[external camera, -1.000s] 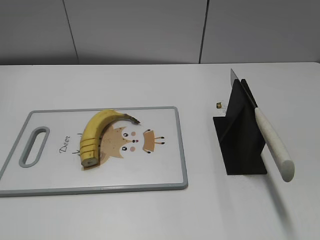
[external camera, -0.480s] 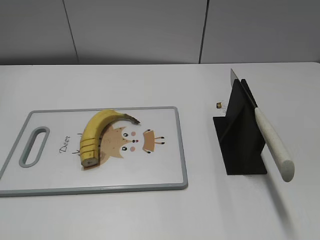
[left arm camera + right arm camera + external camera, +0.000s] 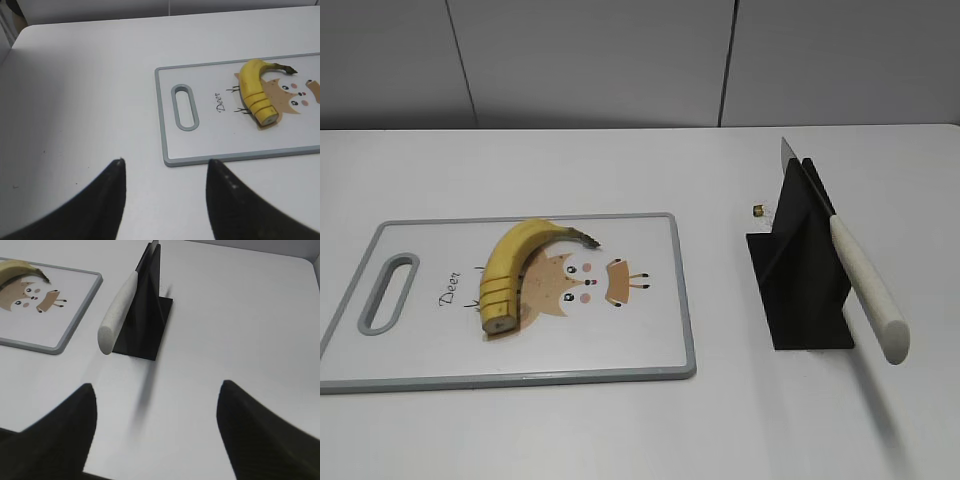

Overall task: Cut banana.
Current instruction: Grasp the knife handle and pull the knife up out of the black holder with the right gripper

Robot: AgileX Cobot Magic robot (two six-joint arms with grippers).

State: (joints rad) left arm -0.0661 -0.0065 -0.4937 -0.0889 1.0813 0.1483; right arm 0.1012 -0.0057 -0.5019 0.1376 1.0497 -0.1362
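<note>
Both your left gripper (image 3: 165,172) and right gripper (image 3: 155,405) hang spread and empty; the sliced banana (image 3: 512,272) lies beyond the left one. Leave the knife (image 3: 120,310) racked.

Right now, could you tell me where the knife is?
The knife rests in the black stand on the right side of the exterior view, right of the cutting board, handle toward the camera.

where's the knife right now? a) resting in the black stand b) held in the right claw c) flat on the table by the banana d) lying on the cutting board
a: the knife rests in the black stand, handle sticking out, apart from the cutting board, with the right claw open and empty.
</note>
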